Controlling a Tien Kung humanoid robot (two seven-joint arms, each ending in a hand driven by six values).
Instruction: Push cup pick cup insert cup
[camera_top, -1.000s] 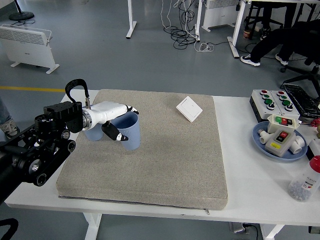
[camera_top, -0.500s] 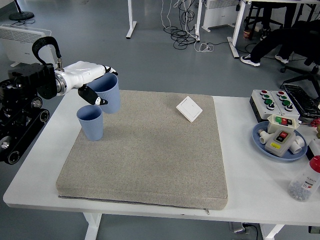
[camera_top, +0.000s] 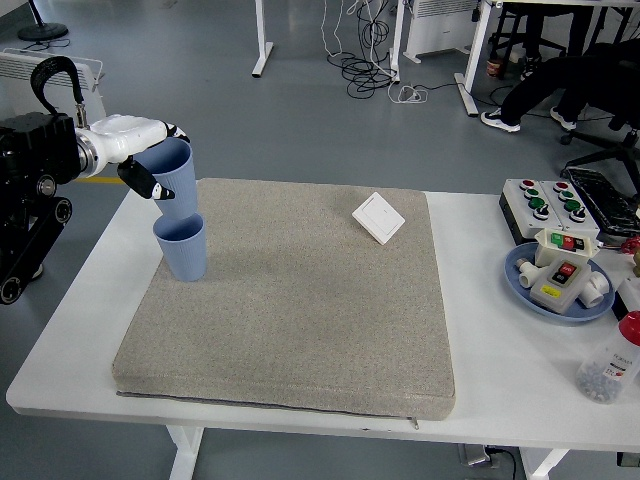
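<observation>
Cup (camera_top: 176, 180) in the left hand (camera_top: 135, 150) hangs right above a second cup (camera_top: 182, 247), which stands upright on the grey mat (camera_top: 300, 300) near its far left corner. The hand's black fingers wrap the held cup near its rim, thumb on the near side, so the body below the grip is free to slide into the lower one. The held cup leans a little, its base just over the standing cup's mouth; whether the base has already entered the rim or only hovers at it is hard to judge from this angle.

The standing cup sits open end up and close to the mat's left edge, with room for the arm to come down from above. By my reading the pick is done and the insert is in hand: the next move calls for straightening the held cup over the mouth and lowering it. A tilted entry could catch the rim and tip the lower cup.

The right hand is not in view. A white switch plate (camera_top: 378, 217) lies far off on the mat, out of the way.
</observation>
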